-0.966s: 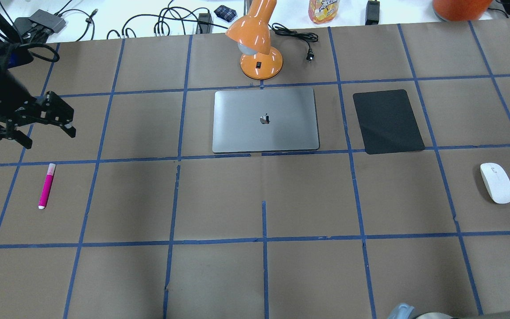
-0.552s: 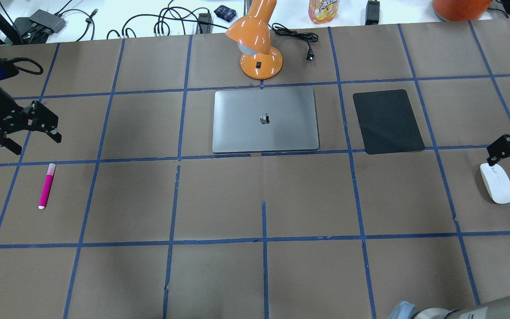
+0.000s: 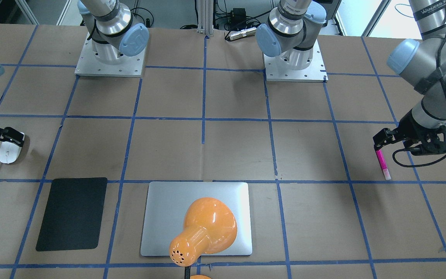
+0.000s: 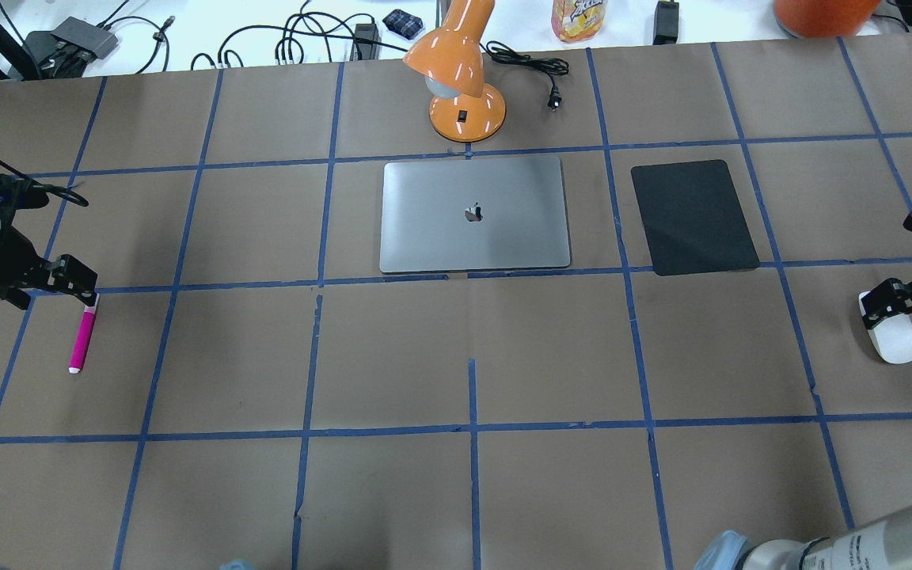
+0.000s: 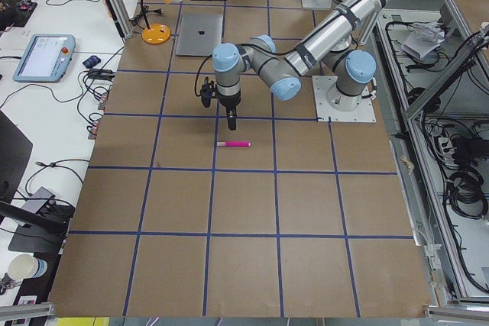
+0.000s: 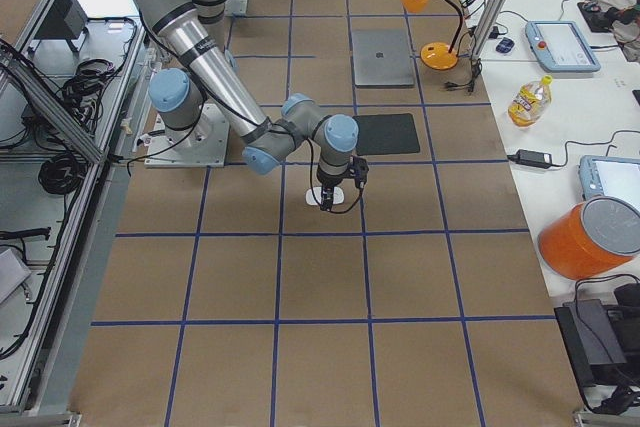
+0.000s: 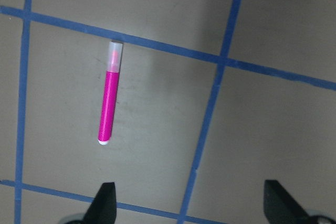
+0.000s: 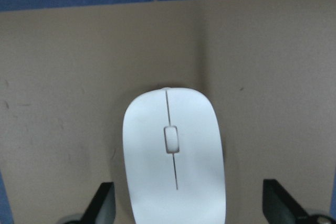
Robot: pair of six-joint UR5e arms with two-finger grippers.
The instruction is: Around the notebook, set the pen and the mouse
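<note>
The pink pen (image 4: 82,336) lies flat on the left of the table, untouched. My left gripper (image 4: 46,285) hangs open near its white back end; in the left wrist view the pen (image 7: 109,98) lies ahead of the spread fingertips (image 7: 105,205). On the right rests the white mouse (image 4: 891,339). My right gripper (image 4: 910,310) hovers open over its far end, and the mouse (image 8: 173,153) sits between the two fingertips (image 8: 102,203) in the right wrist view, apart from both. The silver notebook (image 4: 473,214) lies closed at centre back.
An orange desk lamp (image 4: 464,79) stands just behind the notebook, its head over it in the front view. A black mat (image 4: 693,215) lies right of the notebook. Cables and a bottle (image 4: 579,20) line the far edge. Both arm bases (image 3: 110,58) stand on the robot's side.
Both grippers have come toward the table's near side. The left one now hangs near the pen's white back end. The right one has moved in from the edge to over the mouse.
</note>
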